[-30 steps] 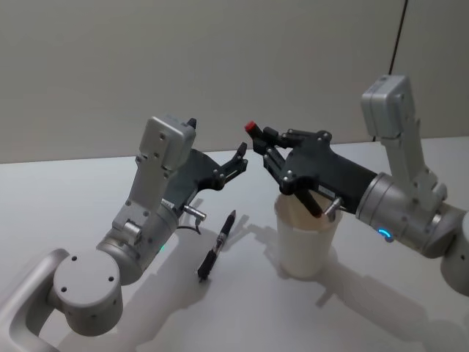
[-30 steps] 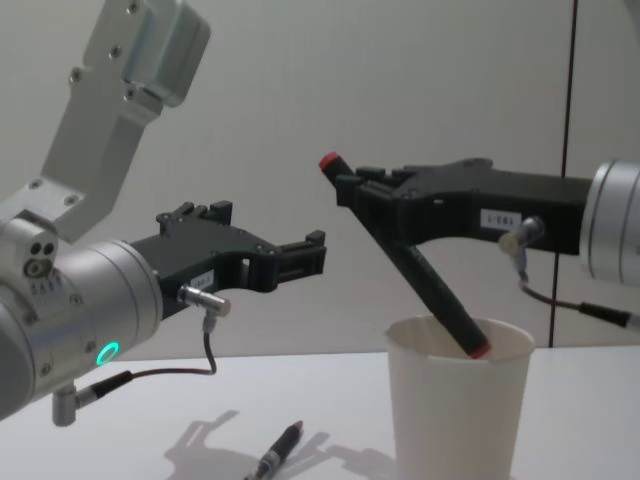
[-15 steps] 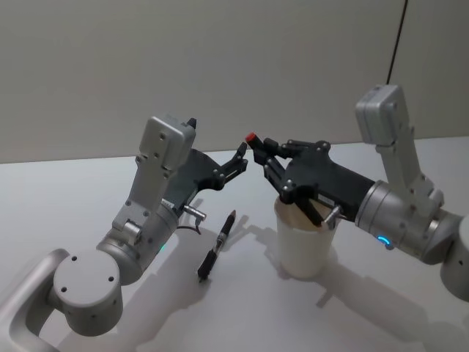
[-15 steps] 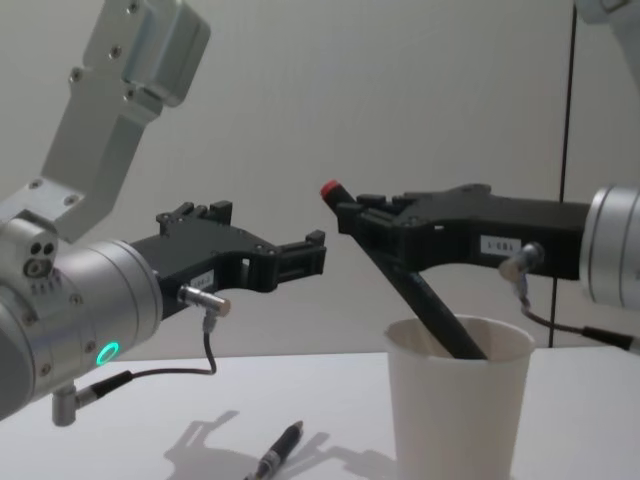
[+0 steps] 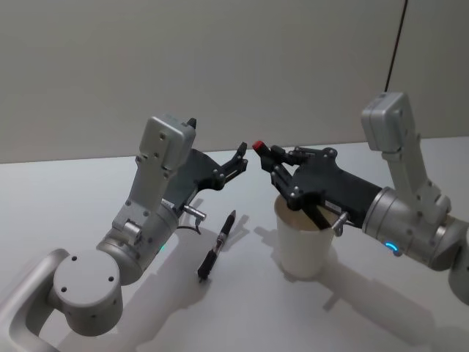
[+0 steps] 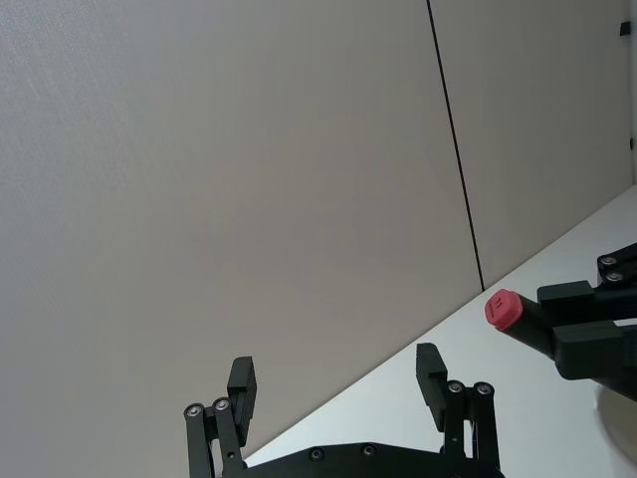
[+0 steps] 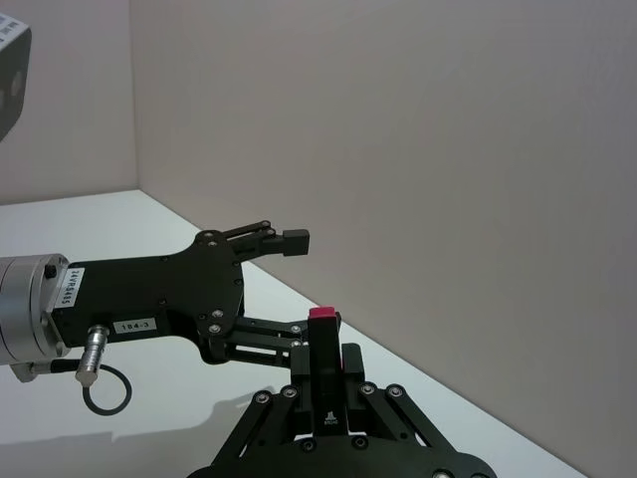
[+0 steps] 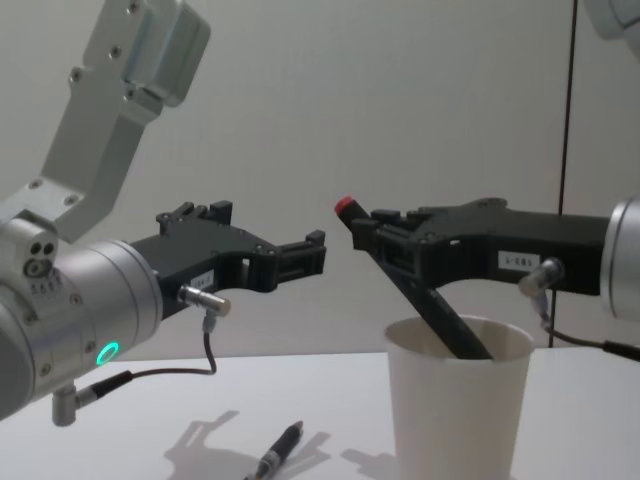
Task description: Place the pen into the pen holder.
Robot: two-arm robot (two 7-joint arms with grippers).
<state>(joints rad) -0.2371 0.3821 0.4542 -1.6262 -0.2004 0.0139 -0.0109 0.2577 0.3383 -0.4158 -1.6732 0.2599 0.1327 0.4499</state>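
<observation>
Pen (image 8: 445, 322) tilts into pen holder (image 8: 455, 410), clamped in my R gripper (image 8: 368, 230) above the rim; my L gripper (image 8: 313, 254) gapes left of it.

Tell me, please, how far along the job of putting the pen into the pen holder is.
Done: the red-capped marker has its lower end inside the paper cup. In hand: the right pincer is shut on the marker above the rim. Left: release it. A second pen lies on the table beside the cup, and the open left pincer hovers idle above the table.
</observation>
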